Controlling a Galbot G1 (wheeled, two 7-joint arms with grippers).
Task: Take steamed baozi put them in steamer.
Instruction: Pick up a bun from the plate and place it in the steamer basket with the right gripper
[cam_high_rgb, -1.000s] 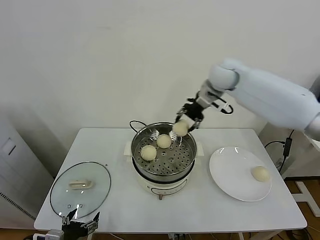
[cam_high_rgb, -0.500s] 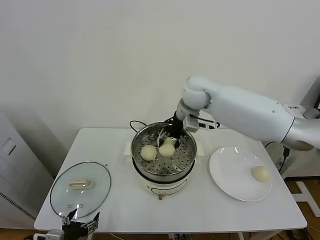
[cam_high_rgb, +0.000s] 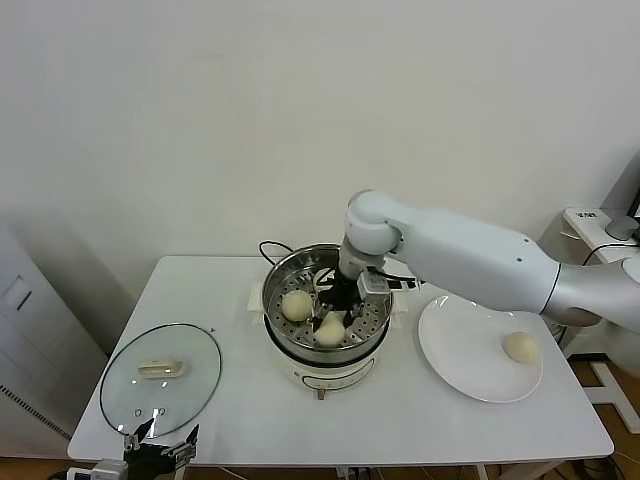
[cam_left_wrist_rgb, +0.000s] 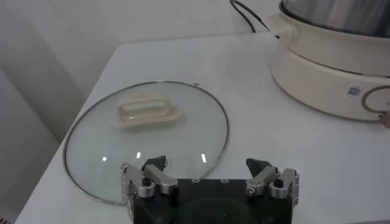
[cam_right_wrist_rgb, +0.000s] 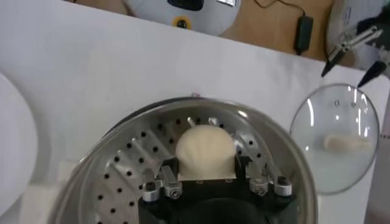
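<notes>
While one baozi (cam_high_rgb: 519, 346) waits on plate (cam_high_rgb: 452, 352), steamer (cam_high_rgb: 292, 340) holds others — two visible.

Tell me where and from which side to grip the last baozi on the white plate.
Grip the baozi across its widest middle, coming straight down from above. It is a smooth round dome sitting alone on the flat white plate, so both flanks are free for the jaws, and the plate's low rim probably makes a sideways approach awkward.
</notes>
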